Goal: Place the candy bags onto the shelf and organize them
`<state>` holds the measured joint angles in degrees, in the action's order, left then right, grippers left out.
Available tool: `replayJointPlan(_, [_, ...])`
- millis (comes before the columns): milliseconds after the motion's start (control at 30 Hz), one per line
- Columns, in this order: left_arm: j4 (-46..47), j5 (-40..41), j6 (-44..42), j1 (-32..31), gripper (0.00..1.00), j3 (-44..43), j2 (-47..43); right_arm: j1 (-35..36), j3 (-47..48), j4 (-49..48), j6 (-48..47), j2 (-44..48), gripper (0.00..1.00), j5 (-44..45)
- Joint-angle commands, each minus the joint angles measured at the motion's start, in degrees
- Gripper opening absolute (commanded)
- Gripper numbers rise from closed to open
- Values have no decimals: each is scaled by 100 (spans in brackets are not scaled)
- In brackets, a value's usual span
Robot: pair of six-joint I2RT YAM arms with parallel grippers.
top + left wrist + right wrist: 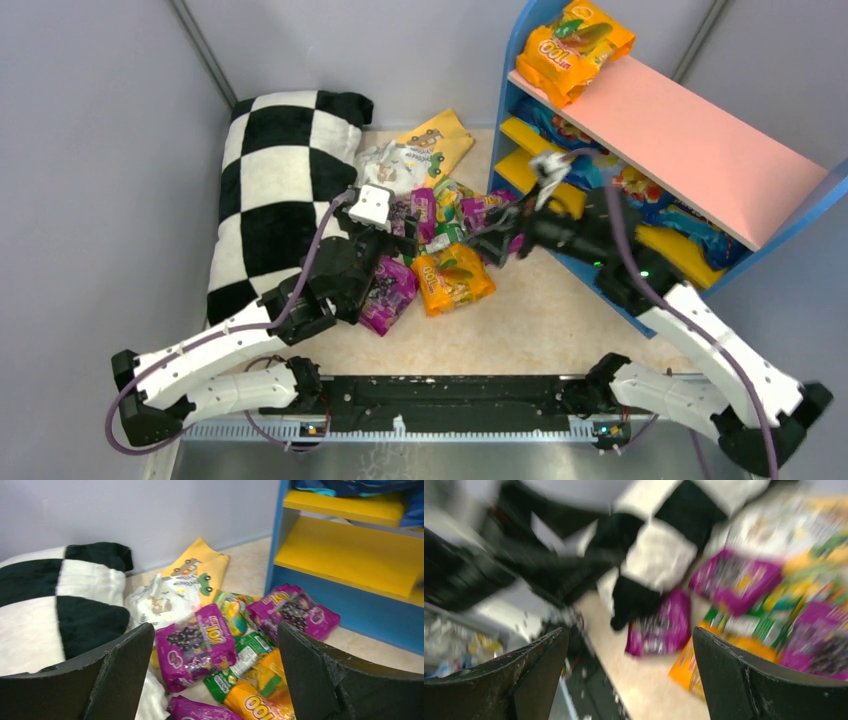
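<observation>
The left gripper (215,630) and right gripper (630,632) are held wide and empty over the candy bags (452,272) heaped just left of the shelf (700,130). Picking is judged in hand; one bag is to be clamped, then carried shelfward. Atop the shelf, one orange bag is already placed.

The right wrist view is motion-blurred; the candy bags (734,580) at its right are smeared colour patches. In the top view's upper right, the shelf (700,140) hides most of the blue bags (705,228) under its pink board.
</observation>
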<state>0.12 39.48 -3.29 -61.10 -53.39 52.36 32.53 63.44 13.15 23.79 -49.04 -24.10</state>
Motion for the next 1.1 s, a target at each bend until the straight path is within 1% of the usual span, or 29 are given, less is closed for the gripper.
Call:
replayJointPlan(0, [712,883,-327,17,98,209,-342,1221,-766,440,-96,-319,93,1674])
replayJointPlan(67, [921,1076,-423,18,98,332,-481,1226,-1321,298,309,-424,93,1948])
replayJointPlan(200, [1152,1151,-505,18,98,500,-662,1227,-2077,-70,430,-868,95,2196])
replayJointPlan(300, [1144,1125,-530,19,98,481,-589,1155,-2192,-293,214,-1385,96,2234])
replayJointPlan(433, [961,1028,-542,12,98,320,-308,868,-1985,-587,47,-1980,96,2153])
replayJointPlan(500, [835,993,-500,18,98,247,-180,732,-1907,-850,42,-2292,92,2043])
replayJointPlan(600, [787,883,-493,14,98,232,-94,706,-1833,-991,-37,-2743,81,2048])
replayJointPlan(633, [779,837,-522,15,98,225,-48,705,-1890,-1033,-53,-2821,80,2083])
replayJointPlan(767, [498,766,-415,14,98,29,134,706,-2380,-1720,-148,-2801,79,1901])
replayJointPlan(900, [380,605,-315,17,98,-27,171,718,-2539,-1765,29,-2788,71,1422])
replayJointPlan(967, [352,595,-305,12,98,-46,185,807,-2760,-1872,288,-2651,70,1197])
replayJointPlan(1067, [317,598,-288,15,98,-74,173,1247,-2968,-1753,617,-2314,70,1258])
